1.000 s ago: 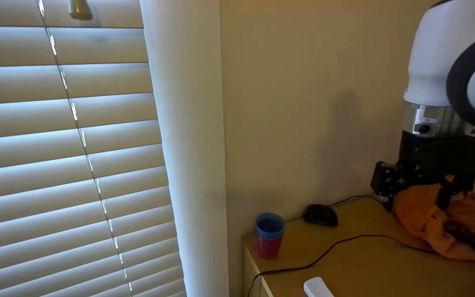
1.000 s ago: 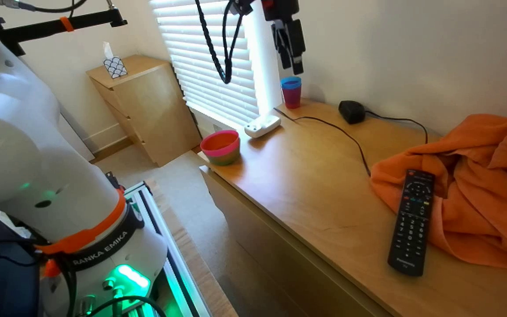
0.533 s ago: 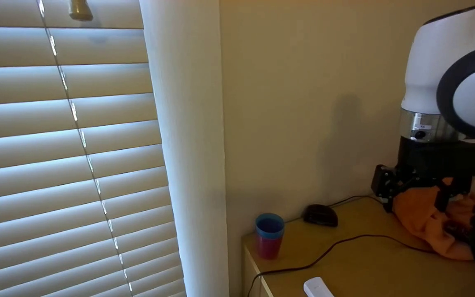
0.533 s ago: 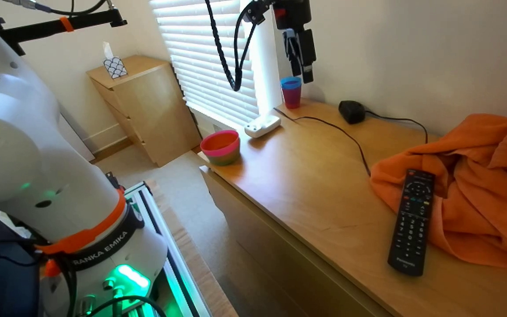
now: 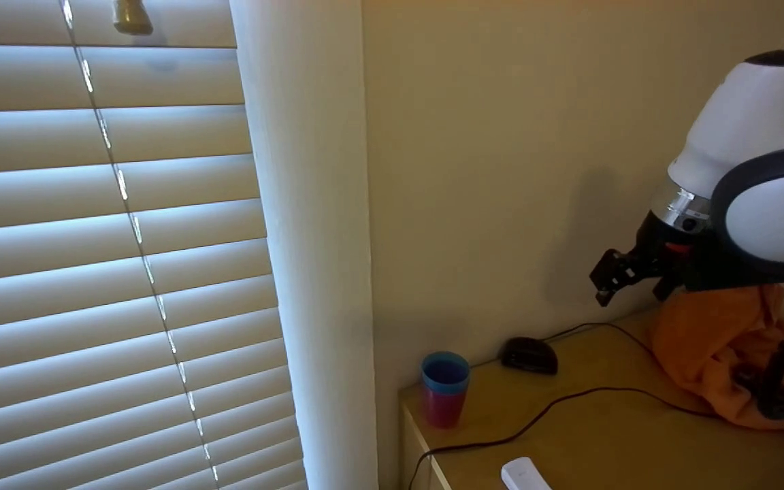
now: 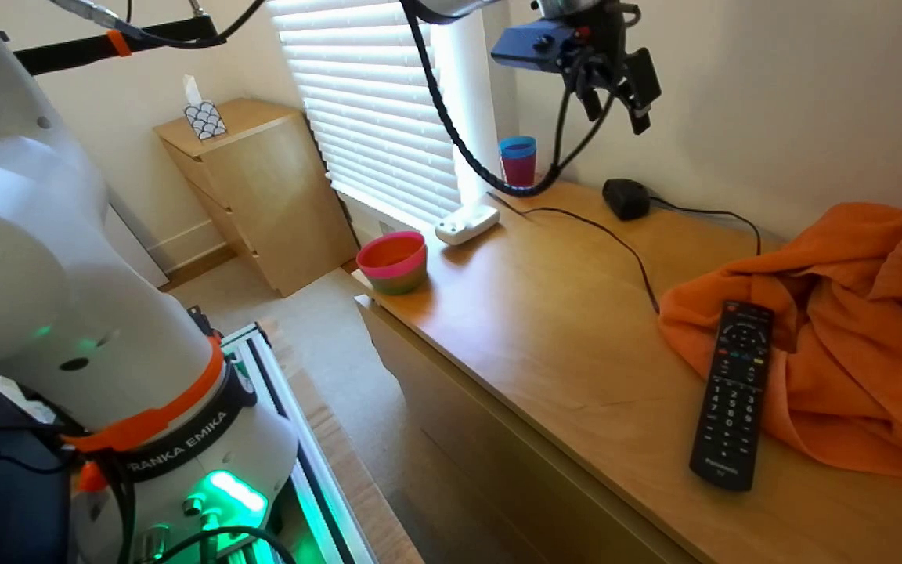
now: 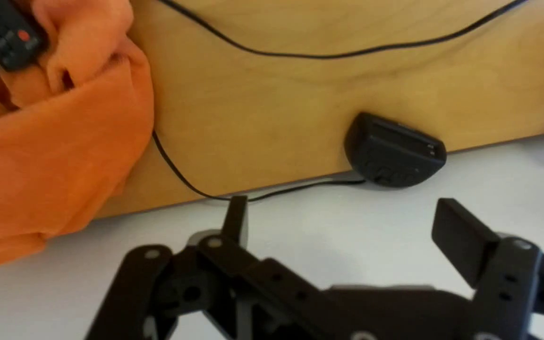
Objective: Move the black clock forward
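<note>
The black clock (image 7: 387,158) sits on the desk (image 7: 272,113) near the wall (image 7: 357,245), flat face turned out from it, long axis slanting down rightward in the wrist view. The hand (image 7: 340,208) hovers well apart, jaws spread wide.

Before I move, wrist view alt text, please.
A black digital clock sits on a wooden surface near a pale wall, pictured above the open, empty pincer. Its cord runs left to an orange cloth bearing a black remote control. A black cable crosses the top.
</note>
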Available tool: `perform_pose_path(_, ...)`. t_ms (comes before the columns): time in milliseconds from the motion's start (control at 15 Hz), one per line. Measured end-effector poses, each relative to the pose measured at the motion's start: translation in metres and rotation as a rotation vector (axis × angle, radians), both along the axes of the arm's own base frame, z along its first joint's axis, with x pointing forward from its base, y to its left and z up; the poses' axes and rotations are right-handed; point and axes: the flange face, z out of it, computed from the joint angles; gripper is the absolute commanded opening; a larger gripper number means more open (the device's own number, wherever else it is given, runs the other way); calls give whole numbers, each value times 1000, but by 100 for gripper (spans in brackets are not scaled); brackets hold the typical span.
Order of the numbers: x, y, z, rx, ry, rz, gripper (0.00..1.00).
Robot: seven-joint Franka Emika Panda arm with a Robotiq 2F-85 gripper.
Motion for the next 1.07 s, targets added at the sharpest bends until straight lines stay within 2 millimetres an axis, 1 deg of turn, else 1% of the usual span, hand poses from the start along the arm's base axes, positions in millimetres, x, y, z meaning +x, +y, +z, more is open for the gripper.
perform_pose_path(133,15,-8,-18,33,-18,31,100)
perform_pose_path(267,25,-7,-28,41,-14,41,100)
perform_pose_path(533,28,-5,-27,47,-19,41,100)
perform_pose_path(667,33,-6,-32,69,-22,35,100)
perform_pose_path(733,38,-6,-39,78,-28,51,100)
perform_pose_path(867,49,-7,-60,79,-35,120,100)
perform_pose_path(1067,64,-7,-92,66,-9,288,100)
